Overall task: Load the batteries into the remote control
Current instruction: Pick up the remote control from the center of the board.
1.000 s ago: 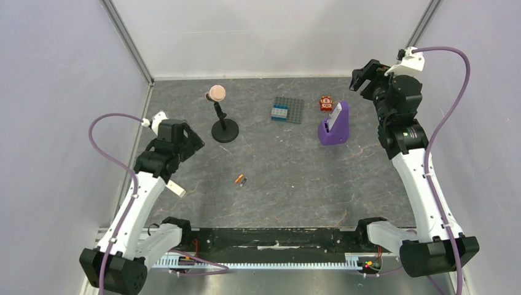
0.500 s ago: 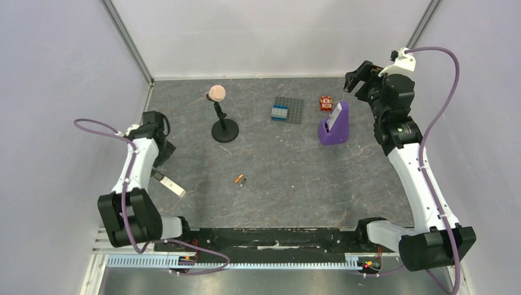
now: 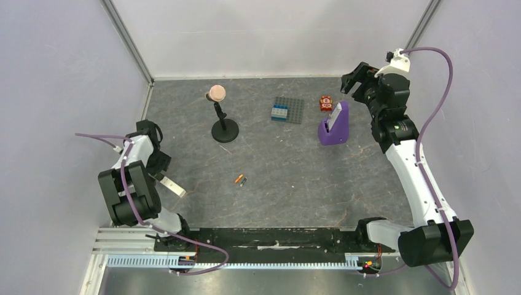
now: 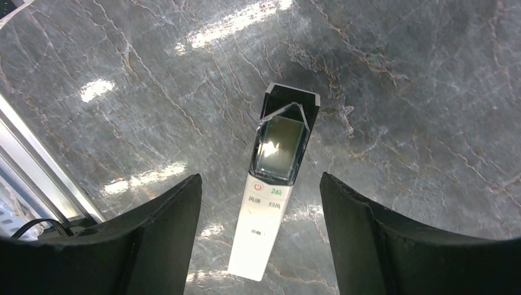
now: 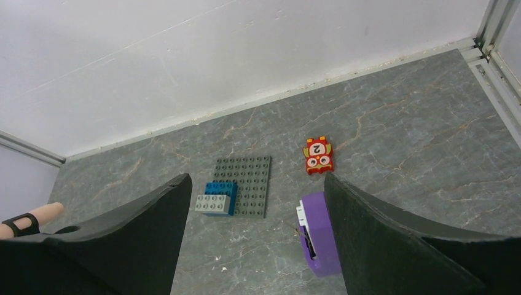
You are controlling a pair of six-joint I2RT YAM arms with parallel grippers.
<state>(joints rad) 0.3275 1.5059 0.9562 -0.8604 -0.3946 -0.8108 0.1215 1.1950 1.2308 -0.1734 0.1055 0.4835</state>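
Grey marbled tabletop (image 3: 295,184) between white walls (image 3: 276,37): the left arm (image 3: 132,178) folds at lower left, the left gripper (image 4: 260,196) open above the white remote control (image 4: 273,184), which lies face up, long axis near-vertical in the wrist view, display end uppermost. The right gripper (image 5: 255,190), upper right, stands wide open. The batteries (image 3: 241,179) lie mid-frame, side by side.
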